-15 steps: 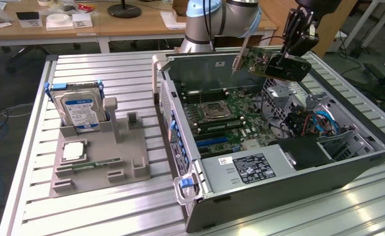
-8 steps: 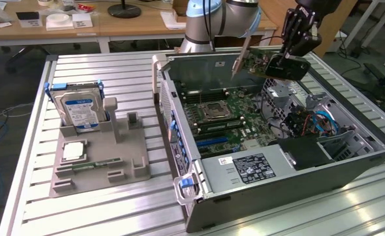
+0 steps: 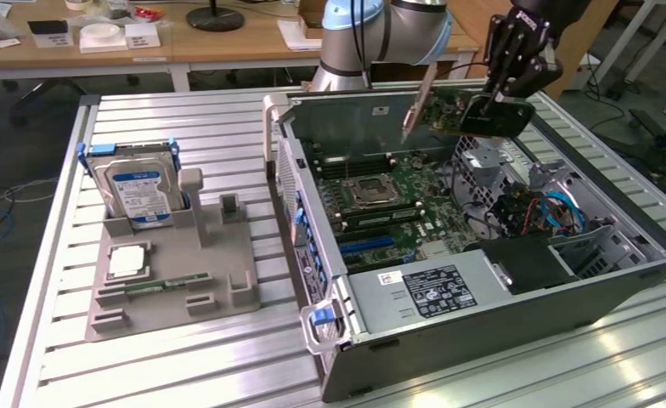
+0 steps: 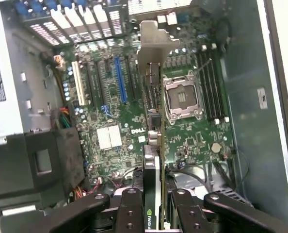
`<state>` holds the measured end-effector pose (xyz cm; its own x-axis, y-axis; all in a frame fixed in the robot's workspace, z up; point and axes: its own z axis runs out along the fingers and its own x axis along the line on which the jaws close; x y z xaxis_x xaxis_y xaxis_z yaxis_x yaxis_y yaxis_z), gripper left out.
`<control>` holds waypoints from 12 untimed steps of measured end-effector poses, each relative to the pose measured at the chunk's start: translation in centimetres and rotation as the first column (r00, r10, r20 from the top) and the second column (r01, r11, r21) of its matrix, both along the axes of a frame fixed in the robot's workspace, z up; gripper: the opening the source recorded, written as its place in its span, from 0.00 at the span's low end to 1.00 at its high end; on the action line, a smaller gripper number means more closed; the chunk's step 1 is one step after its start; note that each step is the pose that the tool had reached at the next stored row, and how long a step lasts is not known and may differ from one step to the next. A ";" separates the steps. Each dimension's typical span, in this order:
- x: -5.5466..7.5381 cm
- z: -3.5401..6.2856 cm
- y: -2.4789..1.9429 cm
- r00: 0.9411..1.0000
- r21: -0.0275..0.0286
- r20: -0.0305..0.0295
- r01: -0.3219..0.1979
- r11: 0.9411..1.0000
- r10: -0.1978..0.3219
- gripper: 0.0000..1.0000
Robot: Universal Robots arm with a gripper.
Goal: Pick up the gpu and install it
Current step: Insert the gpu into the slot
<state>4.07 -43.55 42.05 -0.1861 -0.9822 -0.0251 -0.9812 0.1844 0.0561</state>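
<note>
In the exterior view, the gripper [image 3: 501, 100] hangs in the upper right of the frame, over the far end of the open computer case [image 3: 481, 340]. Its fingers are clamped on the gpu [image 3: 458, 106], which is held in the air above the motherboard [image 3: 390, 204] and touches nothing else. The card's long axis runs roughly across the frame. Its pale bracket end points toward the exterior view's left, and the black cooler end sits under the gripper. At the left of the frame, a hard drive [image 3: 140, 191] with a blue label stands in a grey fixture [image 3: 174, 280] on the slatted table [image 3: 197, 365], well apart from the case.

In the wrist view, the gpu [image 4: 152, 165] is seen edge-on, pinched on both faces between the dark fingers [image 4: 129, 208] of the gripper [image 4: 156, 216]. Its long axis runs straight away from the gripper. The bracket end is farthest out, pointing toward the vented rear wall of the case. The card hangs over the board between the blue slot [image 4: 120, 80] and the CPU socket [image 4: 183, 97], about parallel to the slot but off to one side of it.

The pick appears done and the work is at the carry-and-align stage, with the card not yet seated. Seating it would call for bringing the card's lower edge squarely over a slot, with the bracket meeting the rear wall.
</note>
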 end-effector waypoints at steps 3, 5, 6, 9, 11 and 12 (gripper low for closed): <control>0.0 0.00 0.00 0.999 0.000 0.000 -0.042 0.999 0.042 0.27; 0.0 0.01 0.00 0.999 0.000 0.000 -0.048 0.999 0.048 0.27; 0.0 0.00 0.00 0.999 0.000 0.000 -0.048 0.999 0.048 0.27; 0.0 -0.01 0.02 0.999 0.000 0.006 -0.052 0.999 0.052 0.27; 0.0 -0.03 0.04 0.998 -0.001 0.014 -0.057 0.998 0.057 0.27; 0.0 -0.04 0.04 0.998 -0.001 0.017 -0.061 0.998 0.061 0.27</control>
<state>4.04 -43.51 42.02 -0.1257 -0.9917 -0.0273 -0.9914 0.1246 0.0394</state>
